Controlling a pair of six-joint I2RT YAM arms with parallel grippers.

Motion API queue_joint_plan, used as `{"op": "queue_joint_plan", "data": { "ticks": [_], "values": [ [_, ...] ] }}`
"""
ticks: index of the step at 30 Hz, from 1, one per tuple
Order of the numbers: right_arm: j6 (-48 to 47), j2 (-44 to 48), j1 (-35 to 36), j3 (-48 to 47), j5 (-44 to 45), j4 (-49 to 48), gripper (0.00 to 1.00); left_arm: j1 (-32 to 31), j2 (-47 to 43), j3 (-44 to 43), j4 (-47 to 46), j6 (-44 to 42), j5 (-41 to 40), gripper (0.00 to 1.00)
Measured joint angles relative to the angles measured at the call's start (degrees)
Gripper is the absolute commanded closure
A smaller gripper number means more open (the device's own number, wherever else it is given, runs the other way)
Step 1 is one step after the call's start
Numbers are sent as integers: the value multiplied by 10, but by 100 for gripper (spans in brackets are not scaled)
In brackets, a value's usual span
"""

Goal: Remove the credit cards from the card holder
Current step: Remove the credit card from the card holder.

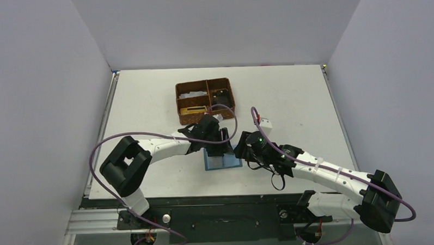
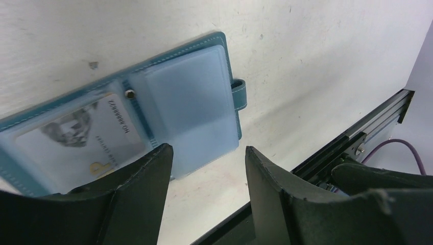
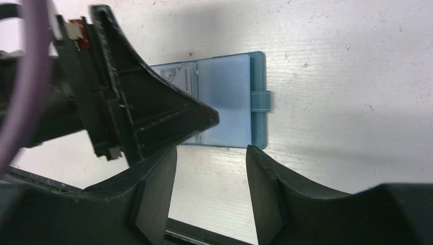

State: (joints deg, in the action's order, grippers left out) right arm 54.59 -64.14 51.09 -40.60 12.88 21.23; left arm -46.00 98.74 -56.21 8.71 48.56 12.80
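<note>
The teal-blue card holder (image 2: 224, 46) lies open and flat on the white table, snap tab (image 2: 239, 94) to the right. Its left clear sleeve holds a pale credit card (image 2: 76, 138) printed with a portrait and a number; the right sleeve (image 2: 189, 102) looks blank. My left gripper (image 2: 207, 153) hangs open just over the holder, nothing between its fingers. My right gripper (image 3: 212, 152) is open too, close beside the card holder (image 3: 258, 102), with the left arm's finger (image 3: 153, 112) covering the holder's left half. From above, both grippers (image 1: 218, 143) (image 1: 242, 151) meet at the holder (image 1: 223, 162).
A brown woven compartment basket (image 1: 204, 82) stands behind the holder, near the left arm's wrist; a tan-gold flat thing (image 1: 192, 109) lies in its near-left compartment. The table's front edge with its black rail (image 2: 352, 138) runs close by.
</note>
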Motion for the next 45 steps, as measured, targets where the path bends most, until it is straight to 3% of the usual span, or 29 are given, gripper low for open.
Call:
{"op": "queue_joint_plan", "data": {
  "ticks": [12, 18, 25, 45],
  "values": [
    [-2, -66, 23, -44, -14, -17, 54, 54, -88, 40, 47, -21, -26, 48],
    [0, -118, 18, -45, -54, -59, 57, 87, -121, 76, 70, -31, -40, 57],
    [6, -174, 2, -45, -102, -123, 62, 89, -121, 90, 75, -40, -41, 74],
    [22, -261, -21, -35, -154, -217, 63, 90, -80, 110, 54, -42, -47, 86]
  ]
}}
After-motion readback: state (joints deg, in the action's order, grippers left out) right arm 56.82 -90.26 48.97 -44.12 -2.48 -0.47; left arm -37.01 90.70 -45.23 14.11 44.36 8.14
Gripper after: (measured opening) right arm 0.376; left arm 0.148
